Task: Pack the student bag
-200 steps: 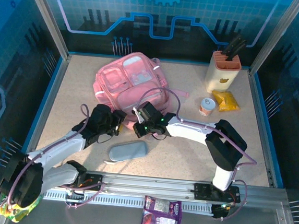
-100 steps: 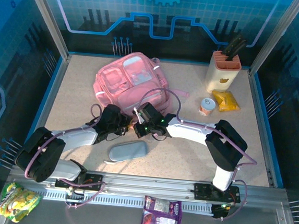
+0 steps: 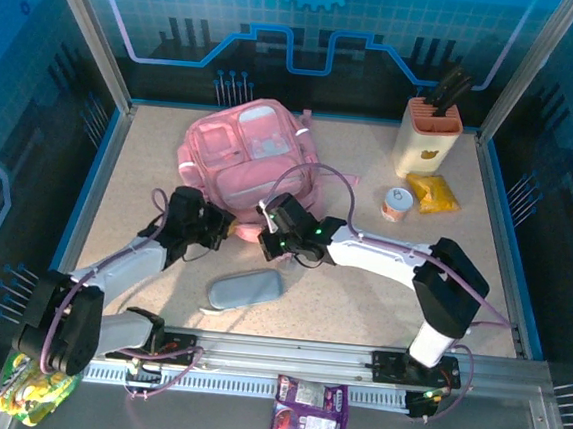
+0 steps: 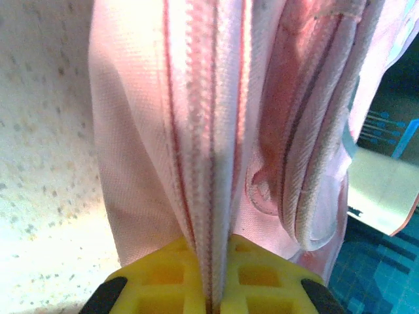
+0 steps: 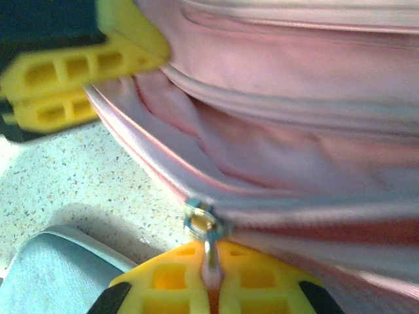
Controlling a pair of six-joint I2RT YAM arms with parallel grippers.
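Pink student bag (image 3: 253, 156) lies toward eleven o'clock on your worktop (image 3: 359, 301). At its six o'clock edge, your left claw (image 3: 225, 231) pinches the zip seam (image 4: 208, 131) and your right claw (image 3: 265, 216) clamps the zip pull (image 5: 204, 226).

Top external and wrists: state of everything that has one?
student bag, lying flat, zip looks partly open
left gripper, shut on student bag's zip seam
right gripper, shut on zip pull
pencil case, lying flat, untouched
knife block, upright, knives in
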